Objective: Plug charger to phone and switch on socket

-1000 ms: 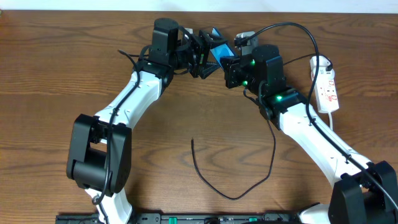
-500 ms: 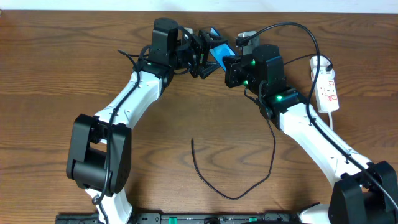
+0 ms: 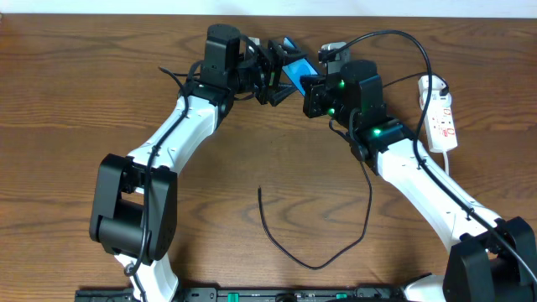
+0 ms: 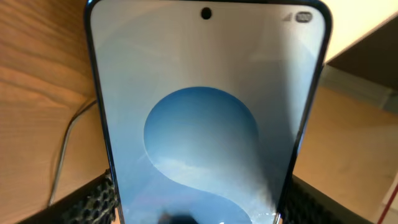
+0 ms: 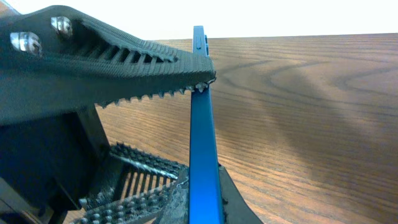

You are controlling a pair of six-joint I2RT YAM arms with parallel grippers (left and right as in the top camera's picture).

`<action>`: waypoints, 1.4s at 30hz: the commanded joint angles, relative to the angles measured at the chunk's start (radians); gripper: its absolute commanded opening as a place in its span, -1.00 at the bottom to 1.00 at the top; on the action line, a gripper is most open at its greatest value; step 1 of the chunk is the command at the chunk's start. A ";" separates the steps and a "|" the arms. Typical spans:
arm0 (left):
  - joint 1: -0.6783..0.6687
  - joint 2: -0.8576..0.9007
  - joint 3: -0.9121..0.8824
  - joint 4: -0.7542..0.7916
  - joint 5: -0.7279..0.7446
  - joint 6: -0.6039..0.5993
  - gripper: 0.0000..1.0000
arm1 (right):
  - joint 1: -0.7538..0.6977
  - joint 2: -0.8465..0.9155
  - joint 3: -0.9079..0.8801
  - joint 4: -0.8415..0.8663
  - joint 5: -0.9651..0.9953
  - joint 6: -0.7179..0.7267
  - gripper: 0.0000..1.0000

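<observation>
right claw (image 3: 275, 77) clamped on the phone (image 3: 294, 69), held up at the far middle of the surface (image 3: 84, 101). pads (image 4: 93, 202) press both faces, screen lit blue. my left claw (image 5: 184, 134) is spread, upper tip touching the phone's thin edge. charger cable (image 3: 319, 263) loops on the surface, loose end well apart from the phone. socket (image 3: 441, 117) far right.
</observation>
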 commanded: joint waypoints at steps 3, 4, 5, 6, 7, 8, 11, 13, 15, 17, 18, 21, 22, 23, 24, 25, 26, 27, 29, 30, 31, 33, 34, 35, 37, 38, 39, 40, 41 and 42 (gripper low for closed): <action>-0.002 -0.032 0.018 0.011 0.027 -0.006 0.85 | 0.006 0.003 0.023 0.000 -0.044 -0.012 -0.98; -0.002 -0.032 0.018 0.011 0.027 -0.006 0.84 | 0.003 0.003 0.023 0.000 -0.044 -0.012 -0.98; -0.001 -0.032 0.018 0.011 0.027 -0.006 0.85 | 0.000 0.003 0.023 0.000 -0.044 -0.012 -0.98; -0.001 -0.032 0.018 0.011 0.027 -0.006 0.85 | -0.005 0.003 0.023 0.000 -0.044 -0.012 -0.98; 0.000 -0.032 0.018 0.011 0.029 -0.006 0.85 | -0.009 0.003 0.023 0.000 -0.044 -0.012 -0.97; 0.001 -0.032 0.018 0.011 0.031 -0.006 0.85 | -0.013 0.003 0.023 0.000 -0.044 -0.012 -0.98; 0.001 -0.032 0.018 0.011 0.038 -0.006 0.85 | -0.026 0.003 0.023 0.001 -0.044 -0.012 -0.98; 0.001 -0.032 0.018 0.011 0.042 -0.005 0.86 | -0.036 0.003 0.023 0.001 -0.044 -0.011 -0.98; 0.003 -0.032 0.018 0.011 0.054 -0.006 0.86 | -0.046 0.003 0.023 0.004 -0.044 -0.011 -0.98; 0.008 -0.032 0.018 0.011 0.066 -0.006 0.86 | -0.058 0.003 0.023 0.006 -0.044 -0.011 -0.98; 0.010 -0.032 0.018 0.011 0.074 -0.006 0.86 | -0.063 0.003 0.023 0.007 -0.044 -0.011 -0.98; 0.022 -0.032 0.018 0.011 0.087 -0.006 0.86 | -0.079 0.003 0.023 0.008 -0.044 -0.010 -0.98; 0.027 -0.032 0.018 0.011 0.092 -0.006 0.86 | -0.085 0.003 0.023 0.008 -0.044 -0.007 -0.98; 0.034 -0.032 0.018 0.011 0.099 -0.006 0.86 | -0.092 0.003 0.023 0.008 -0.045 -0.003 -0.98; 0.039 -0.032 0.018 0.011 0.105 -0.006 0.86 | -0.097 0.003 0.023 0.007 -0.044 0.000 -0.98; 0.047 -0.032 0.018 0.011 0.110 -0.006 0.86 | -0.103 0.003 0.023 0.007 -0.044 0.006 -0.98; 0.055 -0.032 0.018 0.011 0.114 -0.006 0.86 | -0.108 0.003 0.023 0.007 -0.045 0.012 -0.98; 0.066 -0.032 0.018 0.011 0.117 -0.006 0.86 | -0.113 0.003 0.023 0.007 -0.045 0.020 -0.98; 0.091 -0.032 0.018 0.012 0.124 -0.002 0.86 | -0.123 0.003 0.023 0.008 -0.056 0.051 -0.98; 0.104 -0.032 0.018 0.011 0.128 -0.002 0.87 | -0.126 0.003 0.023 0.008 -0.062 0.067 -0.98; 0.119 -0.032 0.018 0.011 0.134 -0.002 0.86 | -0.129 0.003 0.023 0.010 -0.069 0.080 -0.98; 0.146 -0.032 0.018 0.012 0.148 -0.002 0.86 | -0.134 0.003 0.023 0.016 -0.098 0.120 -0.98; 0.163 -0.032 0.018 0.012 0.159 -0.002 0.87 | -0.136 0.003 0.023 0.022 -0.114 0.140 -0.98; 0.172 -0.032 0.018 0.012 0.164 -0.002 0.86 | -0.138 0.003 0.023 0.026 -0.127 0.154 -0.98; 0.203 -0.032 0.018 0.012 0.187 -0.002 0.86 | -0.139 0.003 0.023 0.055 -0.178 0.211 -0.98; 0.214 -0.032 0.018 0.011 0.194 -0.002 0.86 | -0.138 0.003 0.023 0.069 -0.199 0.236 -0.98; 0.223 -0.032 0.018 0.011 0.201 -0.002 0.86 | -0.138 0.003 0.023 0.083 -0.220 0.266 -0.98; 0.230 -0.032 0.018 0.012 0.208 -0.002 0.86 | -0.138 0.003 0.023 0.097 -0.240 0.303 -0.98; 0.238 -0.032 0.018 0.011 0.214 -0.002 0.86 | -0.138 0.003 0.023 0.110 -0.259 0.347 -0.98; 0.244 -0.032 0.018 0.011 0.215 0.002 0.86 | -0.138 0.003 0.023 0.124 -0.274 0.402 -0.98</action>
